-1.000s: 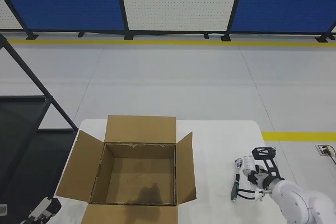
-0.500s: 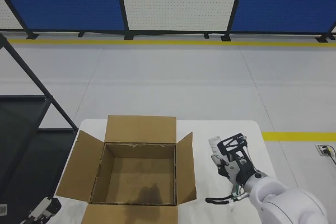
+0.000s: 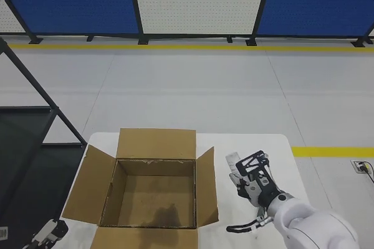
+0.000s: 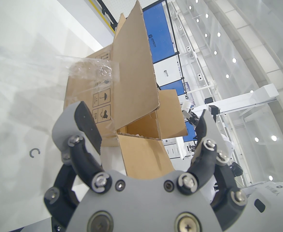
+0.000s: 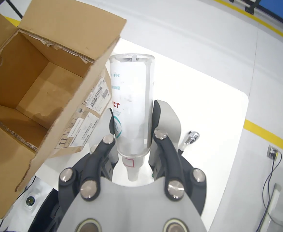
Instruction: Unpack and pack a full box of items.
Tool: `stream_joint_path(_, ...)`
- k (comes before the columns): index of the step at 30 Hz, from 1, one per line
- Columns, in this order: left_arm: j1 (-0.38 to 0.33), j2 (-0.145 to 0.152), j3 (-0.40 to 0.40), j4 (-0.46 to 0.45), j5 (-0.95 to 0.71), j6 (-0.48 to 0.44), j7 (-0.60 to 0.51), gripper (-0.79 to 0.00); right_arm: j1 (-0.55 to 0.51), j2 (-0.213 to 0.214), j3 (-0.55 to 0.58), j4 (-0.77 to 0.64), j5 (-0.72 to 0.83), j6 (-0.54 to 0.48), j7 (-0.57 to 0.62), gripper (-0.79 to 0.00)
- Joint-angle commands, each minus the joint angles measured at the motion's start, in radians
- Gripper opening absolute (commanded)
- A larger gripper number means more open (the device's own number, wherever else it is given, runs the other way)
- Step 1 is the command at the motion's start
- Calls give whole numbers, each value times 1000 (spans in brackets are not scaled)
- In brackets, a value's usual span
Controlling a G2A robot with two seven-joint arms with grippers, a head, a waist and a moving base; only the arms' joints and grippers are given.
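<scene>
An open cardboard box (image 3: 157, 144) stands on the white table (image 3: 255, 143) with all flaps spread and nothing visible inside. My right gripper (image 3: 249, 171) hangs just off the box's right flap, shut on a clear plastic bottle (image 3: 235, 160). In the right wrist view the bottle (image 5: 131, 92) lies lengthwise between the fingers of that gripper (image 5: 133, 119), cap toward the wrist, beside the box (image 5: 35, 73). My left gripper (image 4: 144, 117) stands open, with nothing in it, low beside the box's (image 4: 131, 73) outer wall.
A chrome-headed tool (image 5: 191, 137) lies on the table under the right gripper. A black cart frame (image 3: 25, 93) stands to the left of the table. A strip of clear tape (image 4: 93, 69) sticks out from the box's side.
The right gripper has travelled from the table's right side toward the box, carrying the bottle. The box has stayed put.
</scene>
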Motion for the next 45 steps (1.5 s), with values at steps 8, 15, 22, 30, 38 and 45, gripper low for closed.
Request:
stream_joint_path(8, 0, 0, 0, 0, 0, 0, 0, 0, 320, -41, -309, 201, 45, -79, 34, -785)
stream_joint_path(15, 0, 0, 0, 0, 0, 0, 0, 0, 537, -100, -501, 443, 93, -28, 21, -785)
stream_joint_path(22, 0, 0, 0, 0, 0, 0, 0, 0, 537, -100, -501, 443, 93, -28, 21, -785)
stream_joint_path(30, 0, 0, 0, 0, 0, 0, 0, 0, 537, -100, -501, 443, 93, -28, 21, -785)
stream_joint_path(38, 0, 0, 0, 0, 0, 0, 0, 0, 537, -100, -501, 443, 93, -28, 21, -785)
stream_joint_path(45, 0, 0, 0, 0, 0, 0, 0, 0, 537, -100, -501, 443, 93, -28, 21, -785)
